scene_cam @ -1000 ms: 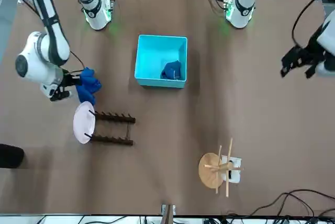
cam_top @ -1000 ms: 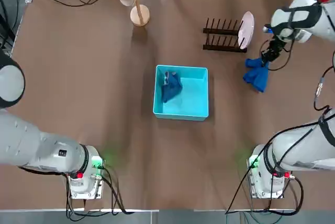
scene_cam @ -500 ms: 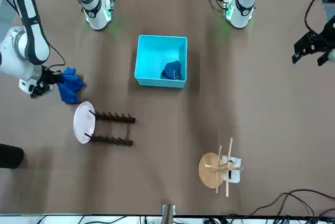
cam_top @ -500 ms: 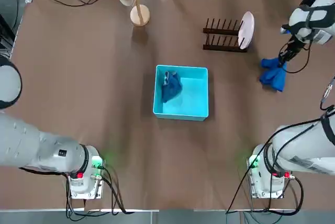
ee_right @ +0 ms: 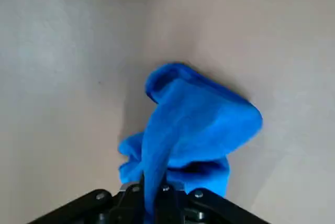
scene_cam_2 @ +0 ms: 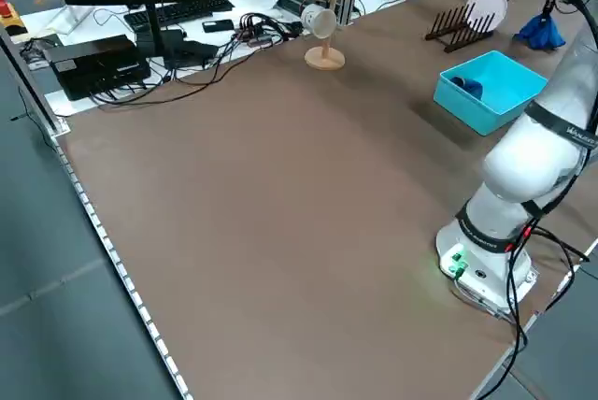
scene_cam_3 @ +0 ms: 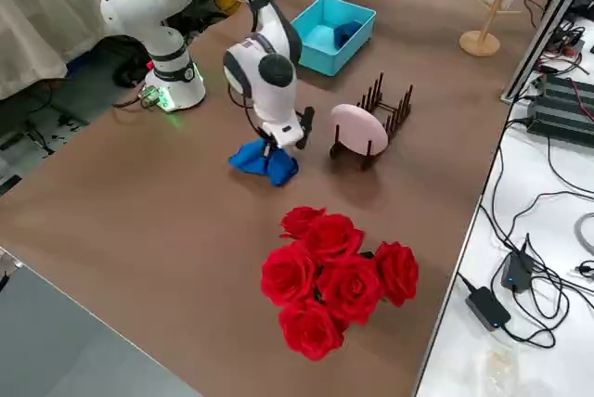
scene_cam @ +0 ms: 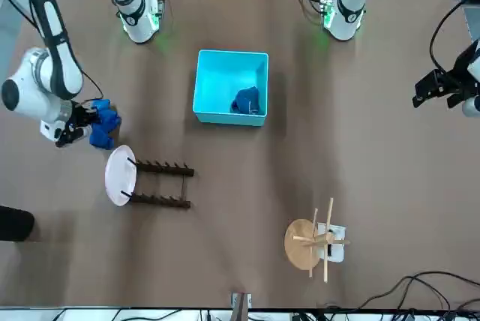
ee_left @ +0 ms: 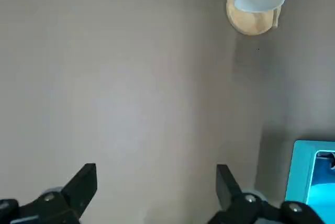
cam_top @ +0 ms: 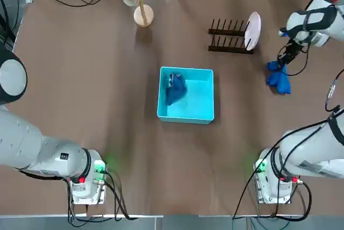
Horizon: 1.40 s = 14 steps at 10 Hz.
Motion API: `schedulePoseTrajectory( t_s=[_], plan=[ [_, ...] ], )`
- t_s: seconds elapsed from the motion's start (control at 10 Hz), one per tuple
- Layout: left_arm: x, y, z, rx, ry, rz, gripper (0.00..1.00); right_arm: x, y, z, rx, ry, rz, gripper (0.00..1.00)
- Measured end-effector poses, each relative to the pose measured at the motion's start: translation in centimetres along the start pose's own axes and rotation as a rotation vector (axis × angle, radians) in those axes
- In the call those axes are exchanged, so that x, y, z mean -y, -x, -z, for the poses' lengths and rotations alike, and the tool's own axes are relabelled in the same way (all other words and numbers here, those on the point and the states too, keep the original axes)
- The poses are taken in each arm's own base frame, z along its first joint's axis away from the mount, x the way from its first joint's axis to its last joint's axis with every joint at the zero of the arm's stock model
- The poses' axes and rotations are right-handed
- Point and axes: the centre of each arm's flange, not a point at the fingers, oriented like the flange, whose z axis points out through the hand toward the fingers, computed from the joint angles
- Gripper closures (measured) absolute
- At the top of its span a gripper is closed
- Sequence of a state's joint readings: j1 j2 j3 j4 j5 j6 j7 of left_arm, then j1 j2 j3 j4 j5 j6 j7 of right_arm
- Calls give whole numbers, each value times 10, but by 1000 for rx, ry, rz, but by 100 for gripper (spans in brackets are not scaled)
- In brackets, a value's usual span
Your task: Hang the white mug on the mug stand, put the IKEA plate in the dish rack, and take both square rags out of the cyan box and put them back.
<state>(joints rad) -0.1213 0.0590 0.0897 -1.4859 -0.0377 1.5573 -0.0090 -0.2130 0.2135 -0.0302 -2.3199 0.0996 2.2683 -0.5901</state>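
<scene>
Since the frame a second earlier, the right gripper [ee_right: 152,185] had carried a blue cloth rag [ee_right: 193,122] farther from the dark wooden dish rack [scene_cam_3: 399,111], out over the robot's right side of the table. From my remote station I saw its fingers closed on the bunched cloth. The left gripper [ee_left: 157,170] hung open and empty above the robot's left side.

I judged the dish work finished: the white mug [scene_cam_2: 320,21] hung from a peg of the light wooden mug stand [scene_cam_2: 325,58], and the white plate [scene_cam_3: 360,130] stood upright at one end of the rack. What remained, I thought, was the cloth work. (I could not tell whether the rag in the box had already had its turn outside.)

The cyan box [cam_top: 200,101] held just that second blue rag [cam_top: 175,88], crumpled against the wall nearer the mug stand, with bare floor beside it. The gripped rag was well apart from the box, so at least that one still needed to go back in.
</scene>
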Motion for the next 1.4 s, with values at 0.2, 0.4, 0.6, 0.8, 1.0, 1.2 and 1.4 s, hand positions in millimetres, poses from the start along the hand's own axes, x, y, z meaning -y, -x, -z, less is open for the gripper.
schedulePoseTrajectory(
  t_s=[0.2,0.4,0.6,0.8,1.0,1.2,1.4],
  plan=[
    [-6,-1,2,-16,1,2,0,50,-27,-9,-6,-16,-56,96],
    [-7,-2,3,-23,1,2,0,108,-50,-20,4,-10,-125,96],
    [-7,-2,3,-23,1,3,0,160,-61,-28,33,9,-170,96],
    [-6,-3,3,-26,-11,2,0,185,-64,-8,56,6,-188,96],
    [-8,-3,3,-29,-12,-2,0,214,-63,58,68,-9,-190,96],
    [-12,-3,3,-29,-11,-8,0,237,-62,115,98,-19,-213,96],
    [-17,-3,2,-29,-11,-18,0,270,-64,125,127,-8,-235,96]
  ],
)
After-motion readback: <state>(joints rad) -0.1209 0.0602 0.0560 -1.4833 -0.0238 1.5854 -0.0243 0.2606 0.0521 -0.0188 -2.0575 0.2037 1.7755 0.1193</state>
